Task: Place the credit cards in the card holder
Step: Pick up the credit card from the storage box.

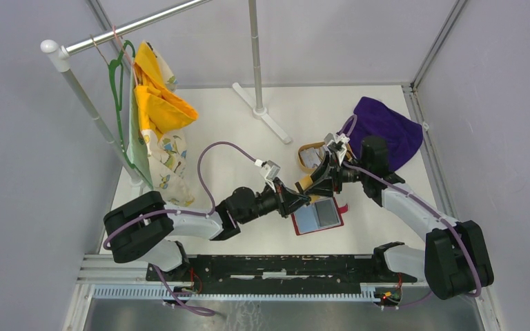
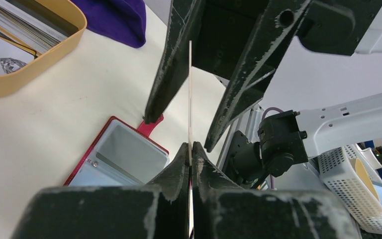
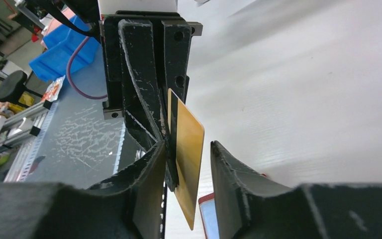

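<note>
While the left gripper (image 2: pixel 190 148) clenches a seemingly gold credit card (image 3: pixel 189 129), the right gripper (image 3: pixel 188 147) stands released around it near the open card holder (image 1: pixel 317 217).

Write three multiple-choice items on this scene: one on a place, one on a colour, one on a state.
1. The card holder lies: A open on the table; B in the left tool; C in the right tool.
2. The held card has a face that is: A blue; B gold; C black.
3. The card is clamped by: A right tool; B left tool; C neither.
1A: spread on the table. 2B: gold in the right wrist view. 3B: left tool pinches it, right jaws stand apart.
</note>
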Controlling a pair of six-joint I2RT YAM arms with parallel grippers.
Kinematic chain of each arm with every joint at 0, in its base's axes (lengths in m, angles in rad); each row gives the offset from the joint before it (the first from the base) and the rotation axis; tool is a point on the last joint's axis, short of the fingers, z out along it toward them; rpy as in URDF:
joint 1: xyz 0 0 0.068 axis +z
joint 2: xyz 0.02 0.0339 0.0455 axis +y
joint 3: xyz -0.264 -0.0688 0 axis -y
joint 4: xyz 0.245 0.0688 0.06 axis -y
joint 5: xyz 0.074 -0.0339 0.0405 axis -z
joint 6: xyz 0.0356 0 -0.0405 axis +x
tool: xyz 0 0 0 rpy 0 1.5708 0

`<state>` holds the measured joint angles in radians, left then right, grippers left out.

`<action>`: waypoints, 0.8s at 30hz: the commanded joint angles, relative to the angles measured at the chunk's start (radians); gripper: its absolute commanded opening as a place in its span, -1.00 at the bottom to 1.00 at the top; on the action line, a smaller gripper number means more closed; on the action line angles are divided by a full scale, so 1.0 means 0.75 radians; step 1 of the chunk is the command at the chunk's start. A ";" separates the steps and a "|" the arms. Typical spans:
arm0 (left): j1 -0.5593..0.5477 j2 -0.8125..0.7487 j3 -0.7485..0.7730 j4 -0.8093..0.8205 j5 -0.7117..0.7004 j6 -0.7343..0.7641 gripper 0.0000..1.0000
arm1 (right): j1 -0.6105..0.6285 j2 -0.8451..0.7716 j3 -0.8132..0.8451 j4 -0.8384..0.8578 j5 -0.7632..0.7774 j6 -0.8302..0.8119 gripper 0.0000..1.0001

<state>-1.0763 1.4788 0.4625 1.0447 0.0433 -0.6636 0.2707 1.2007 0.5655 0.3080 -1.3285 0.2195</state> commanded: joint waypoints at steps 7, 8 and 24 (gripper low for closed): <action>0.011 -0.113 -0.048 -0.049 0.119 0.137 -0.96 | 0.012 -0.034 0.184 -0.588 -0.002 -0.656 0.00; 0.011 -0.122 -0.053 -0.059 0.125 0.143 -0.97 | 0.013 -0.034 0.181 -0.589 -0.001 -0.658 -0.03; 0.030 -0.148 -0.087 -0.009 0.186 0.117 -0.34 | 0.016 -0.013 0.185 -0.557 -0.123 -0.631 -1.00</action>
<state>-1.0618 1.3937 0.4225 0.9337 0.1429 -0.5713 0.2817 1.1927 0.6792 -0.1593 -1.3880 -0.2588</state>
